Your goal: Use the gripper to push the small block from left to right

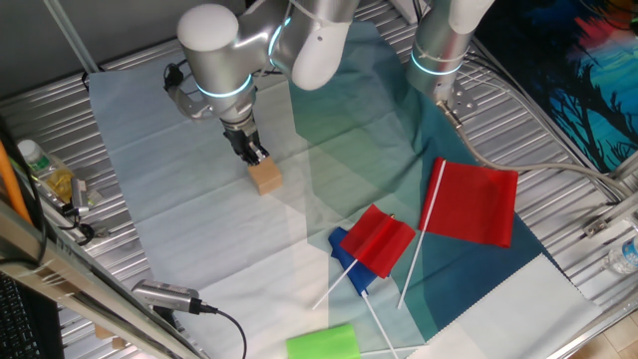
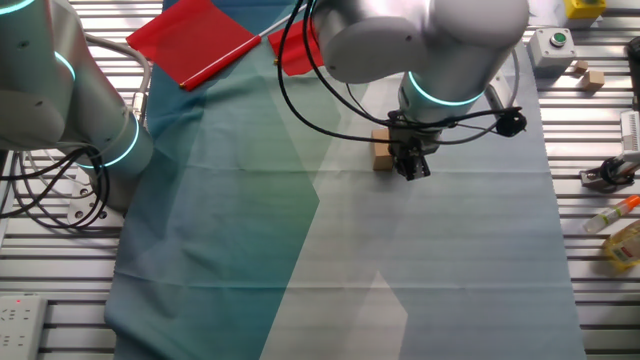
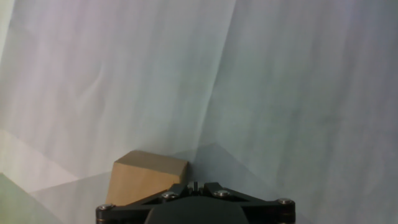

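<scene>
The small block (image 1: 266, 177) is a light-brown wooden cube on the pale cloth. It also shows in the other fixed view (image 2: 382, 150) and in the hand view (image 3: 147, 177). My gripper (image 1: 255, 155) is the black two-fingered tip under the arm's cyan ring. It stands with its fingers together against the block's upper-left side. In the other fixed view the gripper (image 2: 412, 168) sits just right of the block. In the hand view the gripper (image 3: 194, 185) shows its fingertips closed, with the block just left of them and not between them.
Two red flags (image 1: 478, 202) (image 1: 380, 239) lie right of the block, with a blue piece under one. A green flag (image 1: 323, 343) lies at the front edge. A second silver arm (image 1: 439, 45) stands at the back. Bottles (image 1: 45, 172) and cables sit on the left.
</scene>
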You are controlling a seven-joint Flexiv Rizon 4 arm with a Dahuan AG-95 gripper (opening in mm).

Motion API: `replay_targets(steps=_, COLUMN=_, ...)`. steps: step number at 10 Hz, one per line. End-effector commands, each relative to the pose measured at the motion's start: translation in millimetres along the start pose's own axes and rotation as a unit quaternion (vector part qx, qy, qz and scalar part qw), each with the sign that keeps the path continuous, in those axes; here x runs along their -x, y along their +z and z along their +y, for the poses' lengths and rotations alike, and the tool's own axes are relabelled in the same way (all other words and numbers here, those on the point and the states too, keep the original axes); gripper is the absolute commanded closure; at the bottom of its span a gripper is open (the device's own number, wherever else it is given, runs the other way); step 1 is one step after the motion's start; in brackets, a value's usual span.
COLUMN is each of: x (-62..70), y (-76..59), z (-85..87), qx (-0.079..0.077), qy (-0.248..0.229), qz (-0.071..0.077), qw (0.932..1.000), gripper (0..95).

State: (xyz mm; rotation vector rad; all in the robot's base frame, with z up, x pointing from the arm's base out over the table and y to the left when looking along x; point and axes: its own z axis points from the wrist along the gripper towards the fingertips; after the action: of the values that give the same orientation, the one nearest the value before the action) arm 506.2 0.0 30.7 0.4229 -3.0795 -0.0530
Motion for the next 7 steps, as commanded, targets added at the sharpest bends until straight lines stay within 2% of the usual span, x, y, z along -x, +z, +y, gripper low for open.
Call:
replay_targets(steps=1, x=0.2, y=0.0, z=0.8, qx=0.001, qy=0.001, qz=0.001, qw=1.0000, gripper=95.0)
replay_targets(steps=7, x=10.8, y=2.2, z=9.7, qx=0.004, qy=0.020, qz=-0.002, qw=0.9998, gripper=95.0)
